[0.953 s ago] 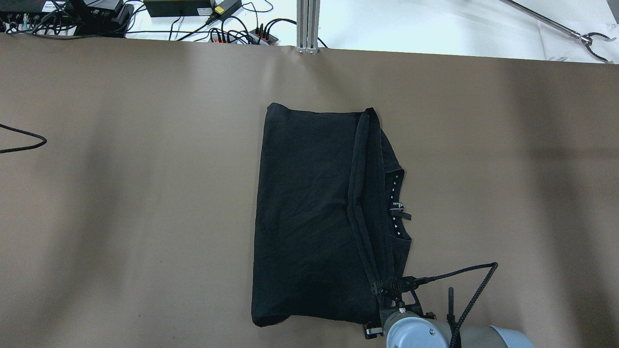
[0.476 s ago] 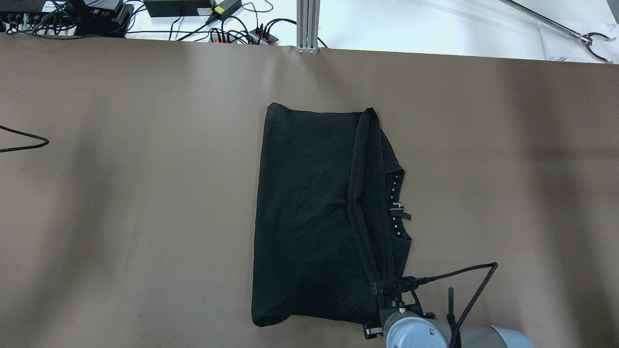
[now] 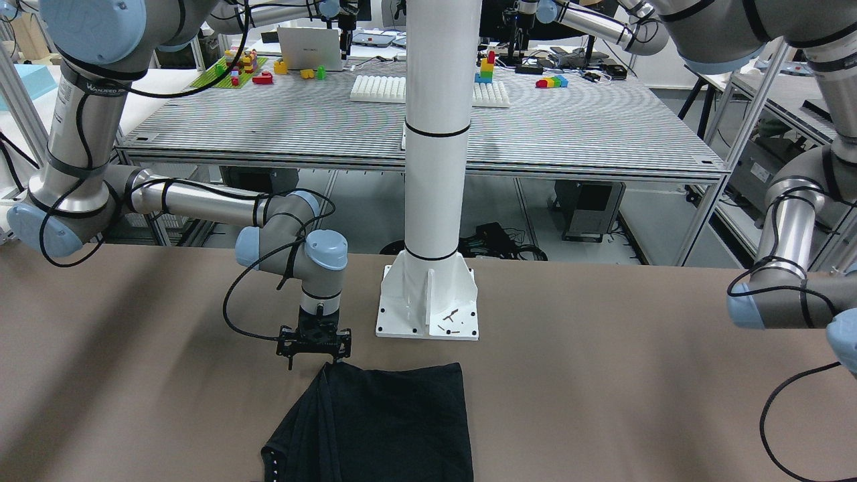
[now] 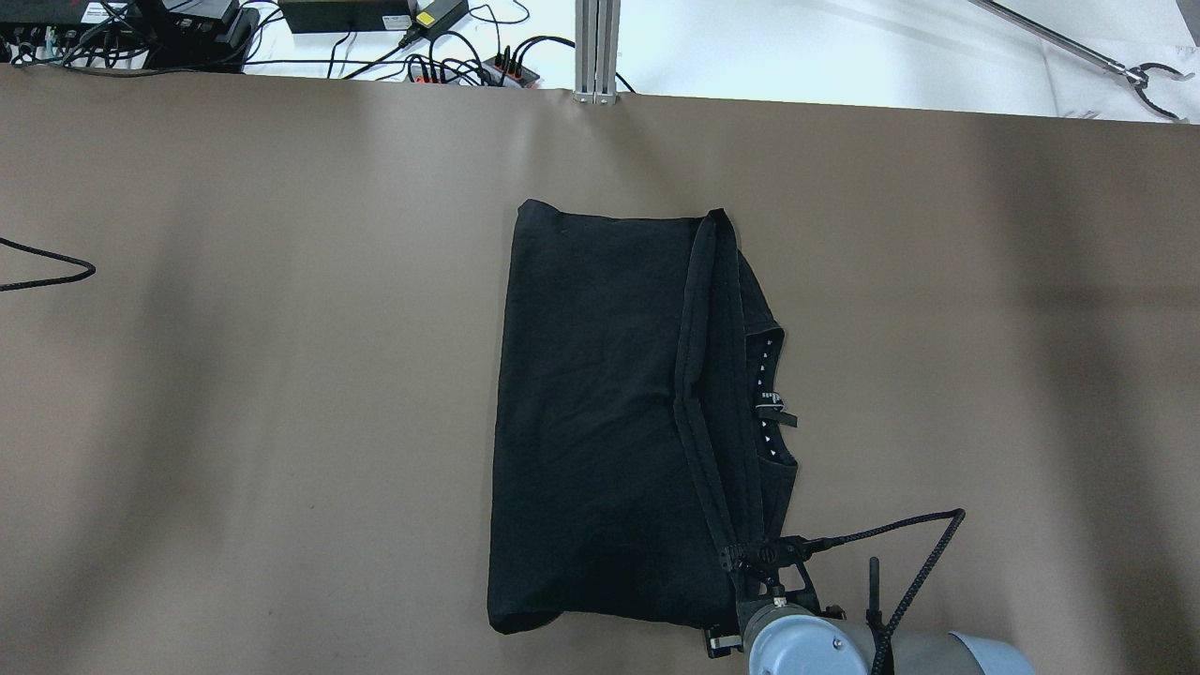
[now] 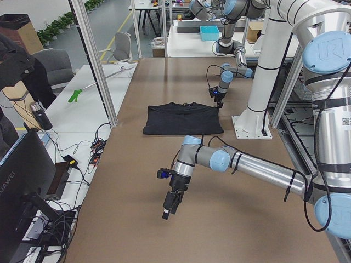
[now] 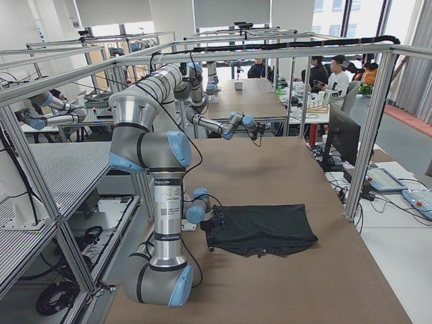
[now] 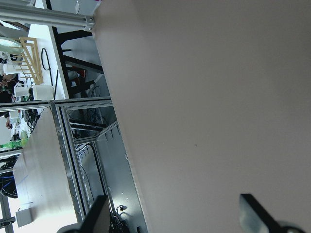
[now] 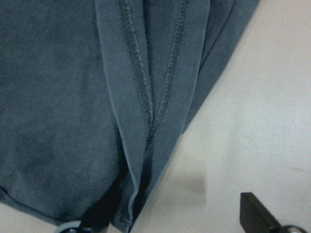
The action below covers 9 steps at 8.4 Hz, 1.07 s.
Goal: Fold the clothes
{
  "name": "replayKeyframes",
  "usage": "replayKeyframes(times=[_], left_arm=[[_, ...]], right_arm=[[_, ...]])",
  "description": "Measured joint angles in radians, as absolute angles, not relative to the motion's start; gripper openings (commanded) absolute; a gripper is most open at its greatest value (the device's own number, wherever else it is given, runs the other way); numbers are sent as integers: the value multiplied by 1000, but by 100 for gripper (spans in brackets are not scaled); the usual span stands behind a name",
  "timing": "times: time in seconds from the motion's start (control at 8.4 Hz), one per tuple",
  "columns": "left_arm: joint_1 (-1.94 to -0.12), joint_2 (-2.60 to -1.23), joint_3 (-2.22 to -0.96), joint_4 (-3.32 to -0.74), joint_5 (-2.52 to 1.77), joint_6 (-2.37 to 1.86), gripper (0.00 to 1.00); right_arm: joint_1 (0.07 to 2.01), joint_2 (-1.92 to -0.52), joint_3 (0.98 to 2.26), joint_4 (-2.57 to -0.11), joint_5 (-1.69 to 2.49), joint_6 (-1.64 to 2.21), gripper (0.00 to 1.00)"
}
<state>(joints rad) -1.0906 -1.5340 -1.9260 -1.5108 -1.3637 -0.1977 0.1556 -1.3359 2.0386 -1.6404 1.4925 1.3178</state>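
The clothes (image 4: 600, 422) are one black garment lying folded flat mid-table, with stacked hems running along its right side (image 8: 146, 97). It also shows in the front view (image 3: 395, 422). My right gripper (image 4: 750, 572) stands at the garment's corner nearest the robot (image 3: 315, 351). It is open in the right wrist view (image 8: 175, 223): one finger is over the hem edge, the other finger (image 8: 257, 213) over bare table. My left gripper (image 7: 175, 218) is open and empty, held above bare table far to the left (image 5: 171, 204).
A white pillar's base plate (image 3: 428, 304) stands just behind the garment, with small screws on it. An aluminium post (image 4: 597, 47), cables and power strips (image 4: 450, 66) line the far edge. A grabber tool (image 4: 1125, 70) lies far right.
Only the black cable loop at the overhead view's left edge has shifted slightly. The garment and the right gripper have not moved.
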Motion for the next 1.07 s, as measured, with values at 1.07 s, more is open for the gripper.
replayKeyframes(times=[1.07], left_arm=[[-1091, -1534, -1927, -1511, -1364, -198, 94]], right_arm=[[156, -1336, 2039, -1640, 1492, 1318, 95]])
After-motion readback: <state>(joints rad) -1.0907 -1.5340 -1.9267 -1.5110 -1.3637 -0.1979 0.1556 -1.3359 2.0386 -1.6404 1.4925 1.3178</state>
